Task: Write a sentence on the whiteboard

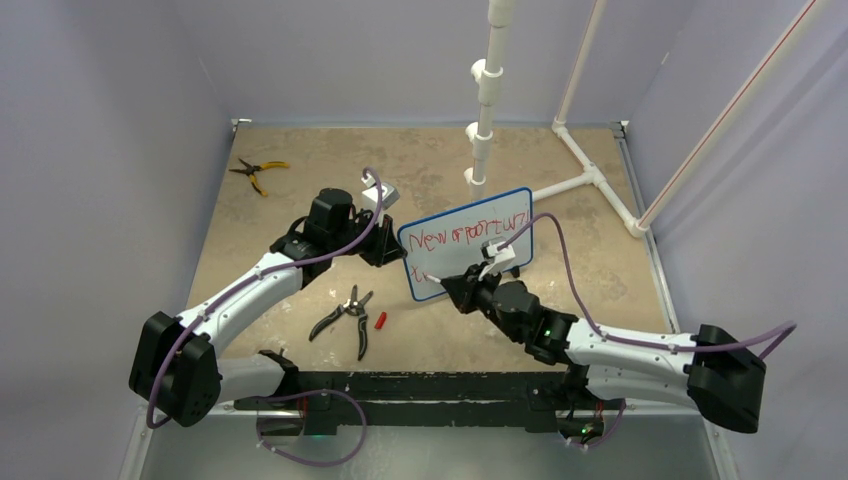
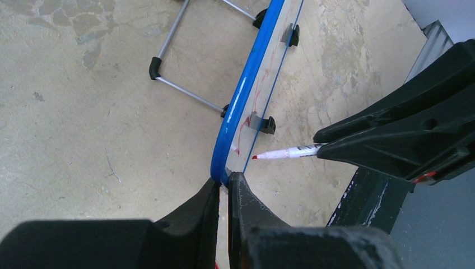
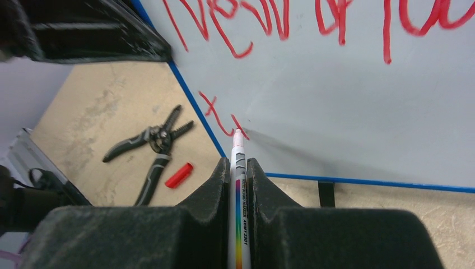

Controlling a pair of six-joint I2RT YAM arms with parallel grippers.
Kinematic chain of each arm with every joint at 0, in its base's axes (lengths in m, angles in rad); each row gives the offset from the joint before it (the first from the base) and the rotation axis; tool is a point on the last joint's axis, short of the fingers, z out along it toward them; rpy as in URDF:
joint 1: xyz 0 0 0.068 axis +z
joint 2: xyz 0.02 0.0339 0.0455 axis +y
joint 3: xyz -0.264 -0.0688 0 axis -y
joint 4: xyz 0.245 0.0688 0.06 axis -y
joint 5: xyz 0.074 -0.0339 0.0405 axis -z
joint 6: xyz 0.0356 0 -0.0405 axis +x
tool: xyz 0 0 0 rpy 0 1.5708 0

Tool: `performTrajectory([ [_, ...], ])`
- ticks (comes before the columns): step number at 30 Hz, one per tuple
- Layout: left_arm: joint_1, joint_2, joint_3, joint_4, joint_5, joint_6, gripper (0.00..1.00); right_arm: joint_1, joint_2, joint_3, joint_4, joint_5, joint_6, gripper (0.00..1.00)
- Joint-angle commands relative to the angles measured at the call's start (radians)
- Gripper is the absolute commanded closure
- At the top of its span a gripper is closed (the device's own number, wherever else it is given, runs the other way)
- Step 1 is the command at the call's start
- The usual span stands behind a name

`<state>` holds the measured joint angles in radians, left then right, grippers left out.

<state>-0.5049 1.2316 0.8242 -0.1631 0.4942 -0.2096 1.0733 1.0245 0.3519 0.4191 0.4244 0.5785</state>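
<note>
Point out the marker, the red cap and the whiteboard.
marker (image 3: 238, 168), right wrist view, white barrel above the fingers.
red cap (image 3: 179, 175), right wrist view, middle of the cap.
whiteboard (image 1: 455, 260), top external view, bare white face under the top row.

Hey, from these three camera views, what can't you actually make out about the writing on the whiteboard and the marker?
- Top view: the sentence is too small to read surely; the right gripper partly covers its second row.
- Right wrist view: the first row is cut off by the picture's top edge.
- Left wrist view: the whiteboard shows edge-on, so the lettering is unreadable.
- The marker: tip contact with the board is unclear.
</note>
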Motion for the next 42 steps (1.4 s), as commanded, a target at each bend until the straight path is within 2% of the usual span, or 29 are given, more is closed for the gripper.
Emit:
performTrajectory([
  [1,0.001,-0.015,0.000,0.034,-0.004,-0.001,1.00,-0.001,-0.070,0.012,0.057,-0.004,-0.031,1.00],
  [18,0.001,-0.010,0.000,0.035,0.000,-0.002,1.00,-0.001,-0.005,0.060,0.122,0.013,-0.066,1.00],
  [29,0.001,-0.007,0.000,0.036,0.001,-0.002,1.00,-0.001,0.038,0.070,0.106,0.043,-0.042,1.00],
  [42,0.002,-0.006,0.000,0.037,0.002,-0.004,1.00,-0.001,-0.074,-0.003,0.094,0.011,-0.053,1.00],
])
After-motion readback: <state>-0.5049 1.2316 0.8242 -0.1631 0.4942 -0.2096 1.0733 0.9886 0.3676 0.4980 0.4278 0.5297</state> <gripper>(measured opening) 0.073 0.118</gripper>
